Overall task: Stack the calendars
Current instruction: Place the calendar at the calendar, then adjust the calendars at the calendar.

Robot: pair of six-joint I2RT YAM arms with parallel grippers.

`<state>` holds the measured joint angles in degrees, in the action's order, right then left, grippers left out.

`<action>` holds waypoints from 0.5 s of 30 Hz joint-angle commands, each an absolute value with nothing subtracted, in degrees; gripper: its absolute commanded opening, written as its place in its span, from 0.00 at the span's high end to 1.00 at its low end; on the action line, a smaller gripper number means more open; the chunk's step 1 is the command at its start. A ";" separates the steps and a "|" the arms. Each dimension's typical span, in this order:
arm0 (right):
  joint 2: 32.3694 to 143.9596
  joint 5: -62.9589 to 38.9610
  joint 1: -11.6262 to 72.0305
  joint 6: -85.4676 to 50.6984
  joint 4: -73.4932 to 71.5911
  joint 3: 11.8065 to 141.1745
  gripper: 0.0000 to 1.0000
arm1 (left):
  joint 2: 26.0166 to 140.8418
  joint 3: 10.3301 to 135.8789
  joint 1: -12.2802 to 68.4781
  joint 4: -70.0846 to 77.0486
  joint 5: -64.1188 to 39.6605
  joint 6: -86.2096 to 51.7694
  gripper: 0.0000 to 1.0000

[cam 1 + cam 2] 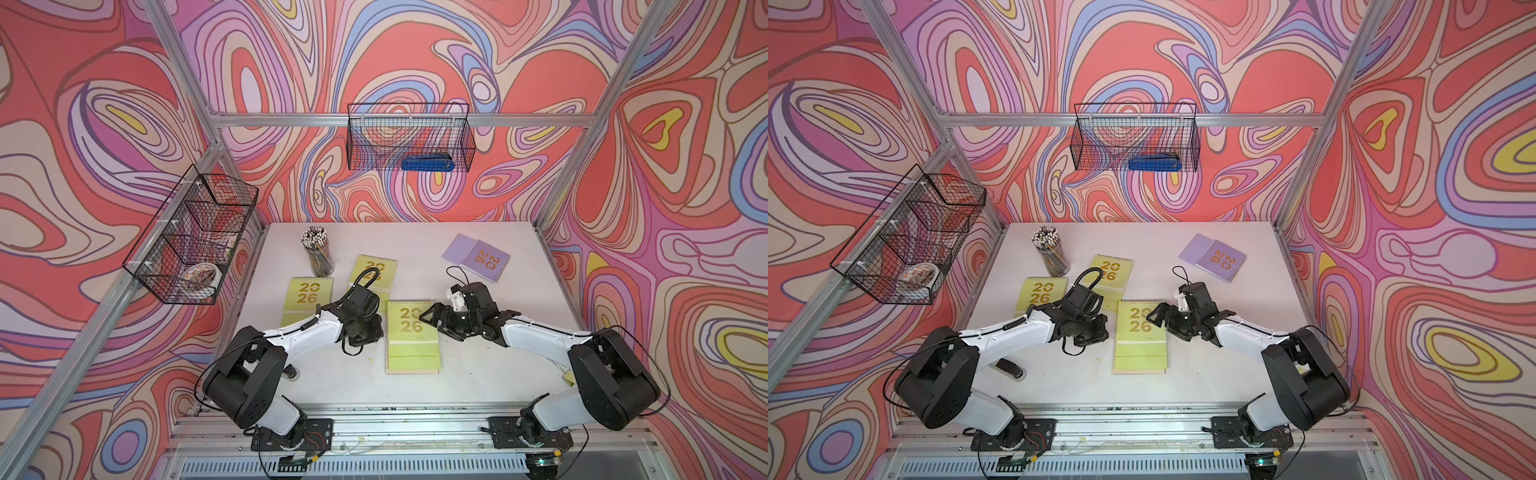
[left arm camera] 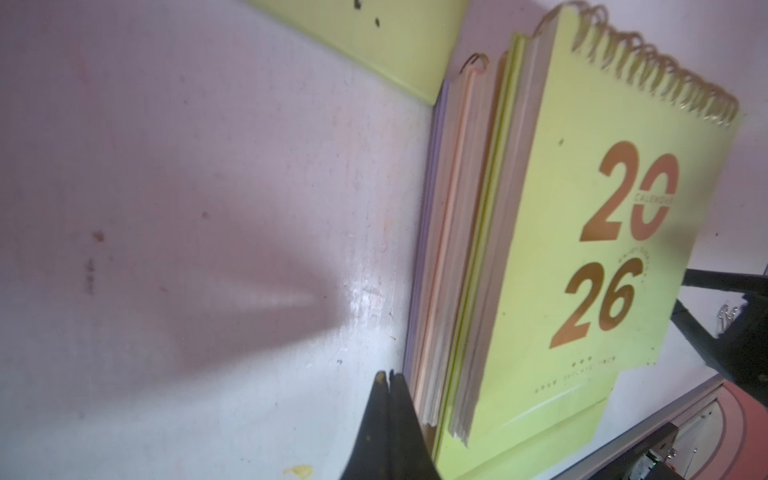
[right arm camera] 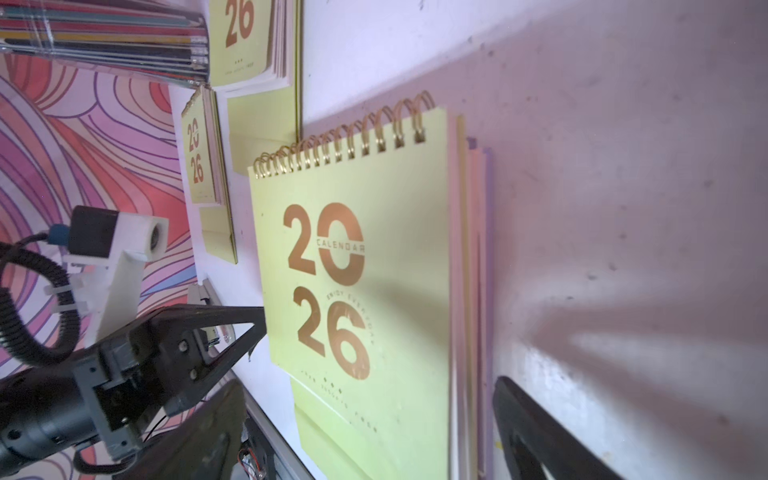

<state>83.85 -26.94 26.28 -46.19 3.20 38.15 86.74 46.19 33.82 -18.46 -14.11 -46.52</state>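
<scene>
Stack [image 1: 412, 336] lies flat at mid-frame in both top views [image 1: 1140, 336] on the white table [image 1: 478, 365]. Top calendar [image 3: 357, 266] is yellow-green, gold "2026" face up, spiral toward the back wall. The left wrist view shows its side edge, with a peach calendar [image 2: 457, 178] and a lavender calendar [image 2: 433, 178] beneath the top one.

Loose calendars, all flat on the table and apart from the stack:
- left yellow-green calendar [image 1: 308, 297], left of centre.
- rear yellow-green calendar [image 1: 376, 270], just above centre, partly behind the left arm's cable.
- far lavender calendar [image 1: 478, 257], upper right of the table, turned at an angle.

Left gripper [image 1: 365, 330]: just left of the stack. Its fingertips [image 2: 388, 380] are pressed together with nothing between them, tips just beside the stack's edge. Contact cannot be told.

Right gripper [image 1: 438, 322]: at the stack's right edge. Its fingers [image 3: 528, 419] are spread wide and hold nothing. The right wrist view shows the stack between the two of them.

Surroundings: pencil cup [image 1: 318, 253] behind the left calendar. Wire basket [image 1: 409, 137] on the back wall with a blue stapler [image 1: 427, 162] inside. Second wire basket [image 1: 191, 237] at frame left.
</scene>
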 commanded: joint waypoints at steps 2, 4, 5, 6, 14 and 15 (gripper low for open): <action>82.67 -23.75 26.31 -44.51 8.11 39.89 0.06 | 86.15 47.24 34.19 -20.75 -13.16 -46.05 1.00; 82.66 -24.46 26.31 -44.45 7.86 39.93 0.06 | 86.21 47.33 34.21 -20.64 -13.16 -46.05 1.00; 82.79 -24.88 26.28 -44.34 7.89 40.06 0.06 | 86.27 47.38 34.19 -20.61 -13.18 -46.05 1.00; 82.83 -25.36 26.34 -44.24 7.69 40.17 0.06 | 86.36 47.48 34.19 -20.57 -13.18 -46.05 1.00; 83.05 -30.49 26.34 -44.38 5.25 40.01 0.13 | 86.86 47.73 34.19 -20.39 -13.61 -46.04 1.00; 82.99 -30.94 26.30 -44.41 5.06 39.92 0.13 | 86.88 47.71 34.20 -20.35 -13.61 -46.05 1.00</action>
